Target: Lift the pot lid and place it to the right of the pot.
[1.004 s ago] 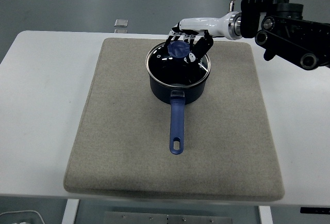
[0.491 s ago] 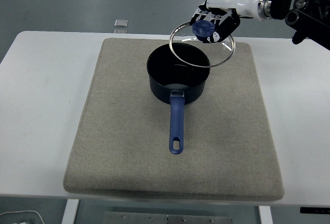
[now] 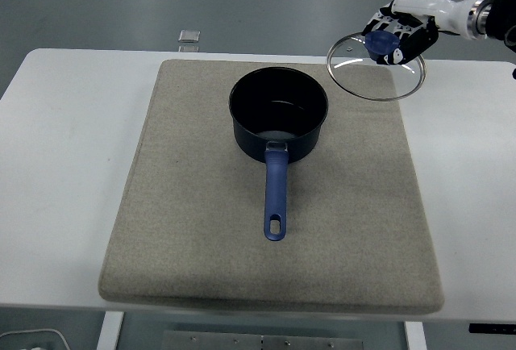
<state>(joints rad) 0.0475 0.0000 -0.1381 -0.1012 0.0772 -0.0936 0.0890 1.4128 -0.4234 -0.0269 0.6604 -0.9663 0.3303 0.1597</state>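
A dark blue pot [image 3: 279, 121] with a long blue handle [image 3: 276, 197] stands uncovered on the grey mat [image 3: 201, 229], its handle pointing at the near edge. My right hand [image 3: 401, 31] is shut on the blue knob [image 3: 380, 42] of the glass pot lid [image 3: 376, 68]. It holds the lid in the air, tilted, above the mat's far right corner and to the right of the pot. The left arm is out of view.
The grey mat lies on a white table [image 3: 56, 164]. A small clear square object [image 3: 189, 36] lies beyond the table's far edge at the back.
My right hand lifted the lid off the pot and carried it up and to the right. The pot stayed in place and now stands open.
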